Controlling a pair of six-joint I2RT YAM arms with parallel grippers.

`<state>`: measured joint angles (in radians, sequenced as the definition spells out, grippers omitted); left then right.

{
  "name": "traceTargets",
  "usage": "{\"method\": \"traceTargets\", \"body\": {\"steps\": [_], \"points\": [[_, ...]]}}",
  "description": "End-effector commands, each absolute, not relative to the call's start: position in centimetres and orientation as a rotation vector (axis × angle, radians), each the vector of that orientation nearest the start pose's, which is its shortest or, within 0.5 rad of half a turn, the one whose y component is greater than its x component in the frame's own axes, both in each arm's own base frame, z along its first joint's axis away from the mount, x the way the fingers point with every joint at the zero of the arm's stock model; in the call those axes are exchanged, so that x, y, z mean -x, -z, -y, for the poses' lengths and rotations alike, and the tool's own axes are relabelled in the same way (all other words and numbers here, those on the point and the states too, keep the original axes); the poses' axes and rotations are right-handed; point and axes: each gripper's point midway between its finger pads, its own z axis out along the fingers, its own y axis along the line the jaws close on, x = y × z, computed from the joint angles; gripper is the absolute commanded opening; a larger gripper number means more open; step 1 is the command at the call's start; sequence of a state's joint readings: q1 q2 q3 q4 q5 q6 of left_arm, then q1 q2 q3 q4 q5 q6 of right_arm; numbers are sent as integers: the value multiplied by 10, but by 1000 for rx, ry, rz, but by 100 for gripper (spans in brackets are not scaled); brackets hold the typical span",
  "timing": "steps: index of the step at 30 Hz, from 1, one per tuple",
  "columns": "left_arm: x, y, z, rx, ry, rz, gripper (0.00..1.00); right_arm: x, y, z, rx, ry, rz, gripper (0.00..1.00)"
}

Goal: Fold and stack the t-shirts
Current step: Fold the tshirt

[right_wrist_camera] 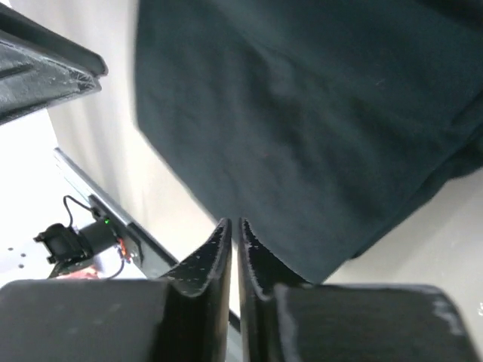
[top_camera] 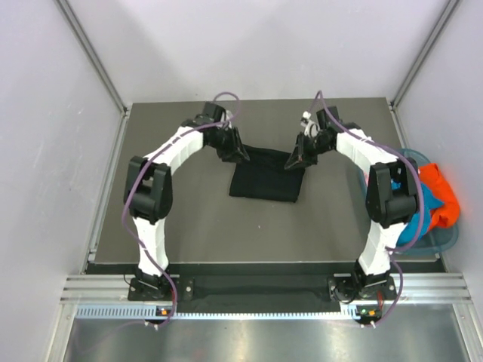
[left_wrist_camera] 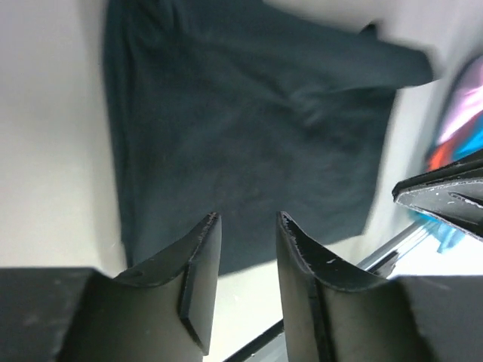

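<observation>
Top external view shows the black soft-cloth t-shirt (top_camera: 264, 181), partly folded into a rectangle, lying toward the far middle of the dark grey table (top_camera: 189, 226). To my eye, the next fold wants both far corners pinched level and drawn evenly toward the near edge. Both white arms arch inward over those corners. The left gripper (top_camera: 240, 153) has its fingers apart and empty, while the right gripper (top_camera: 294, 160) has its fingers nearly together, pinching nothing I can see.

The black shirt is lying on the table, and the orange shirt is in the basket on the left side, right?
No. The basket with the orange shirt sits on the right side, as the top view shows. The black shirt does lie on the table.
</observation>
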<state>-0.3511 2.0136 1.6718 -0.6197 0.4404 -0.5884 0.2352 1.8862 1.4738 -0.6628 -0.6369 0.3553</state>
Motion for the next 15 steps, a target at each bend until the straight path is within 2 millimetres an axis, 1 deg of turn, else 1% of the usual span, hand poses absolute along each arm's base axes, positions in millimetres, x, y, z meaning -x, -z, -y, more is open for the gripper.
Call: {"method": "traceTargets", "body": {"steps": [1, 2, 4, 5, 6, 7, 8, 9, 10, 11, 12, 13, 14, 15], "points": [[-415, -95, 274, 70, 964, -2684, 39, -365, -99, -216, 24, -1126, -2682, 5], [-408, -83, 273, 67, 950, -2714, 38, -360, -93, -216, 22, -1139, -2684, 2], [-398, -73, 270, 76, 926, -2743, 36, -343, -82, -213, 15, -1147, -2707, 1], [-386, -59, 265, 90, 912, -2777, 36, -326, -71, -209, 1, -1156, -2719, 0], [-379, -60, 263, 87, 913, -2777, 36, -315, -66, -209, -4, -1174, -2727, 0], [-374, -55, 260, 95, 895, -2784, 36, -296, -54, -204, -23, -1167, -2767, 0], [-360, -41, 254, 105, 872, -2820, 35, -294, -48, -201, -31, -1158, -2763, 0], [-355, -40, 252, 106, 862, -2825, 36, -288, -43, -199, -39, -1158, -2775, 0], [-350, -35, 248, 103, 841, -2841, 35, -281, -35, -196, -58, -1159, -2801, 0], [-344, -30, 245, 100, 821, -2861, 34, -280, -34, -195, -65, -1162, -2805, 0], [-342, -30, 244, 82, 802, -2866, 33, -277, -35, -195, -71, -1172, -2816, 0], [-338, -32, 240, 43, 761, -2883, 33, -279, -45, -195, -54, -1174, -2791, 0], [-342, -41, 243, -3, 728, -2858, 33, -280, -53, -195, -41, -1165, -2776, 0], [-344, -52, 245, -56, 710, -2827, 33, -277, -59, -194, -41, -1153, -2791, 0]]}}
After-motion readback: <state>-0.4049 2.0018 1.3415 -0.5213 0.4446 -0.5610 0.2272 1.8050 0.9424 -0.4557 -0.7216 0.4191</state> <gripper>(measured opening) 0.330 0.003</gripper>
